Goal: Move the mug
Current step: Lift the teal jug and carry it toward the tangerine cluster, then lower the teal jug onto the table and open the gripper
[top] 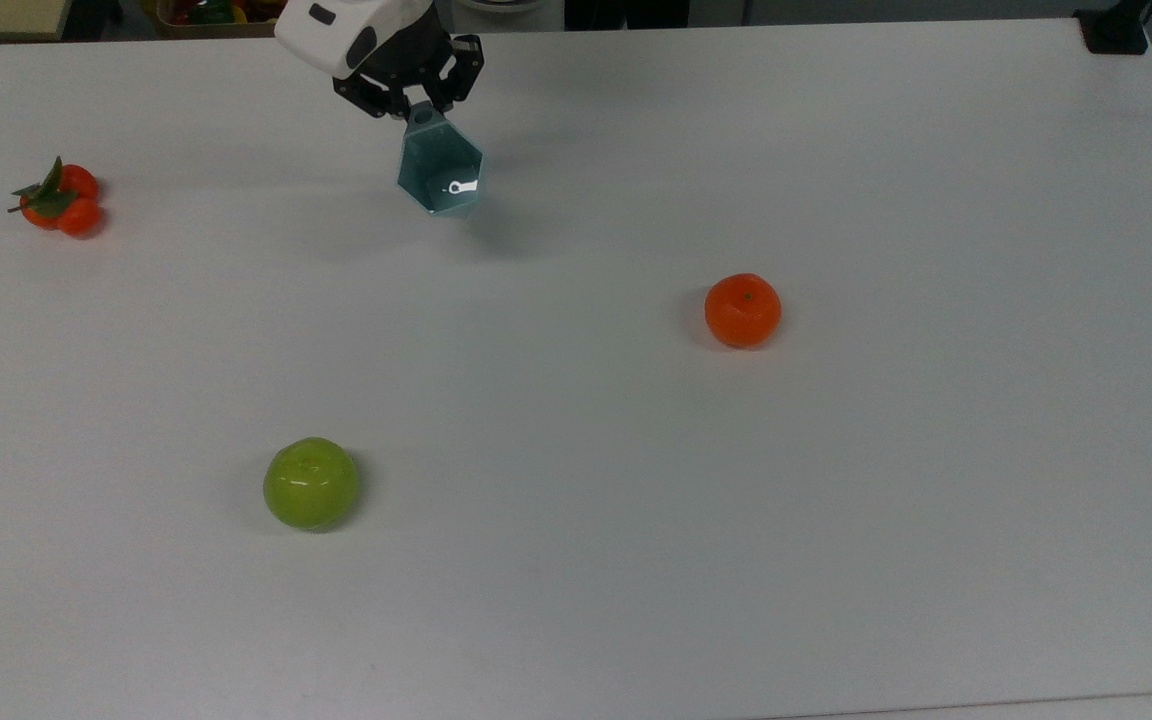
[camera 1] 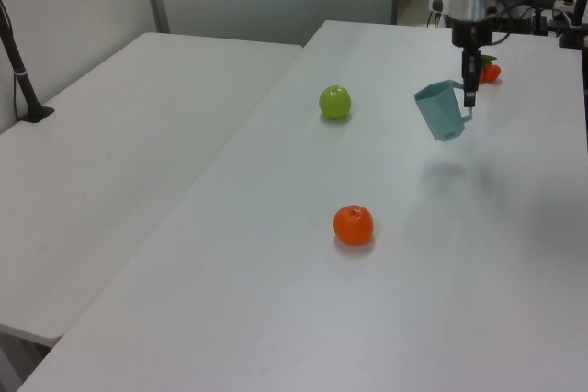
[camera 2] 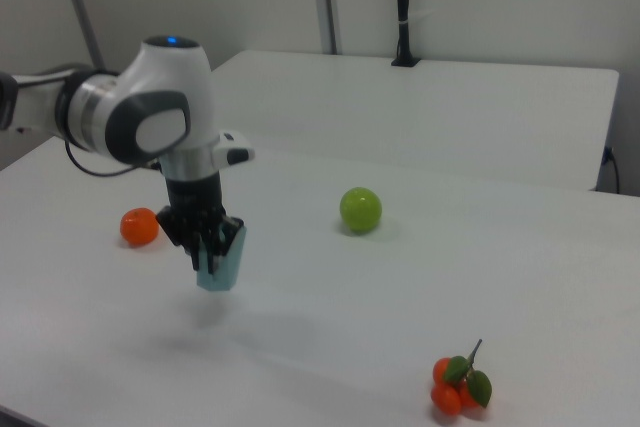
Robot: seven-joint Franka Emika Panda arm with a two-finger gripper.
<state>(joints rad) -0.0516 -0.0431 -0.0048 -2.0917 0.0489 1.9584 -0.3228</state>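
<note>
The pale teal faceted mug (top: 440, 176) hangs tilted above the white table, clear of its surface, with a shadow beneath it. My gripper (top: 422, 112) is shut on the mug's small handle at the rim's far side in the top view. In the left view the mug (camera 1: 443, 111) hangs below the gripper (camera 1: 469, 98), well right of the green apple. In the right view the mug (camera 2: 222, 259) dangles under the gripper (camera 2: 208, 252), partly covered by the fingers.
On the table lie an orange (top: 742, 310), a green apple (top: 311, 483) and a small cluster of red-orange fruit with leaves (top: 58, 198). A second white table (camera 1: 110, 153) adjoins in the left view. A crate of produce (top: 226, 12) stands beyond the far edge.
</note>
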